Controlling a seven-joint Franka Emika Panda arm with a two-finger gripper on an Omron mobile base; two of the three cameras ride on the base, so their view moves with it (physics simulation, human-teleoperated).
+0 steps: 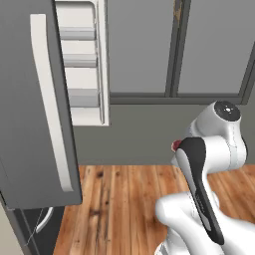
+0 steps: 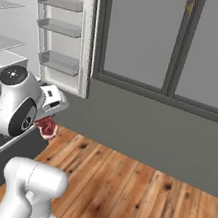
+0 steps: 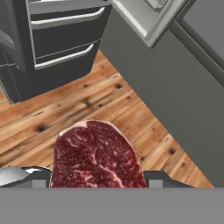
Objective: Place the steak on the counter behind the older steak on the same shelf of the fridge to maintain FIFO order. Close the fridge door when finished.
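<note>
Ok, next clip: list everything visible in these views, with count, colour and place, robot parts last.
steak: one, dark red with a pale fat rim, held in the hand above the floor.
fridge: one, dark grey with white handles, both doors open, two drawer fronts low down.
door bins: three, light grey, inside the open right door.
floor: brown wood planks, below everything.
wall panels: grey, behind the open door.
arm: one, white with dark joints, foreground.
hand: one, closed on the steak.

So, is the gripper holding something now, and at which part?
Yes. The gripper holds the steak, clamped across its near end; the rest sticks out ahead of the fingers.
</note>
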